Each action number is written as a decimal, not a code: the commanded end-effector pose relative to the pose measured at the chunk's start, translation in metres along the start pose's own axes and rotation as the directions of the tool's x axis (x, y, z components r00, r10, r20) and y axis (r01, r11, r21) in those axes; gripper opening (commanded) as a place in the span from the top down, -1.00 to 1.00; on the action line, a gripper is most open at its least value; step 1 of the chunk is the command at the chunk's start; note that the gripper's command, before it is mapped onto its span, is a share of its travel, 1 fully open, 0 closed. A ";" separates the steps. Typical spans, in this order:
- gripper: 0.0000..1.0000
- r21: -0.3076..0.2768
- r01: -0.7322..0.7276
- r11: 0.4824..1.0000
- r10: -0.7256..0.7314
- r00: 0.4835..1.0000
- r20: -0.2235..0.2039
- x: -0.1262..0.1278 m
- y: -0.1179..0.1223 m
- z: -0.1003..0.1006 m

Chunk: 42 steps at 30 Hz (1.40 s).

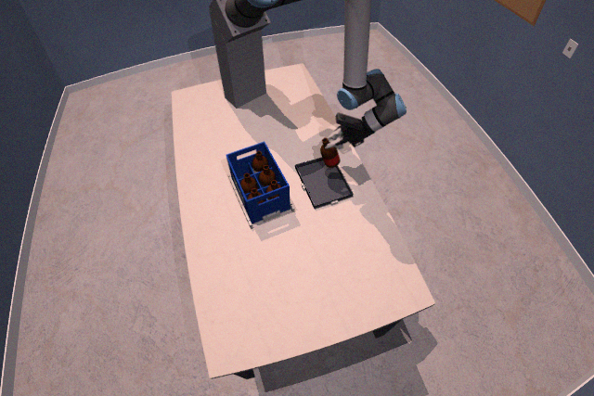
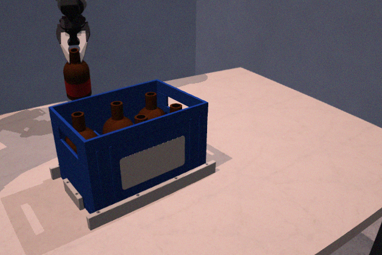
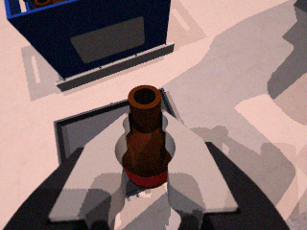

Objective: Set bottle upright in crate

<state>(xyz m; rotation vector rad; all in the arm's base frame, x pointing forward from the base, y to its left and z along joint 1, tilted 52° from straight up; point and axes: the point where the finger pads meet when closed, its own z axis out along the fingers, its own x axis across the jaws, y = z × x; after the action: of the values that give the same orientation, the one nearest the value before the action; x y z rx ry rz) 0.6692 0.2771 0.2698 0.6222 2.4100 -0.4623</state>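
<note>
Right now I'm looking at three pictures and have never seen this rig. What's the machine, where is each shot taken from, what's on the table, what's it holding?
It is one jointed robot arm on a grey pedestal, ending in a two-finger gripper.

The top view looks down on the whole table. The exterior view stands at table height beside the crate. The wrist view looks along the gripper itself.

On the table stand a blue crate, holding five upright brown bottles with one compartment free, and beside it a dark flat tray.

The fingers are shut on the neck of a brown bottle with a red band. It hangs upright in the air, above the tray's far end, not yet over the crate.
</note>
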 end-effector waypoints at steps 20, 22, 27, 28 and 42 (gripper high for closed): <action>1.00 -0.001 0.000 1.000 0.000 1.000 0.001 -0.006 -0.012 0.014; 1.00 -0.001 0.000 1.000 0.000 1.000 0.001 -0.006 -0.013 0.014; 1.00 -0.001 0.000 1.000 0.000 1.000 0.001 -0.007 -0.013 0.015; 1.00 -0.001 0.000 1.000 0.000 1.000 0.001 -0.007 -0.013 0.015; 1.00 -0.001 0.000 1.000 0.000 1.000 0.001 -0.007 -0.013 0.015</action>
<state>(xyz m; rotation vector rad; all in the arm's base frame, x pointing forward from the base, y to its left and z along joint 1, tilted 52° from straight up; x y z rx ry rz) 0.6740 0.2569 0.2641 0.6221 2.4100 -0.4622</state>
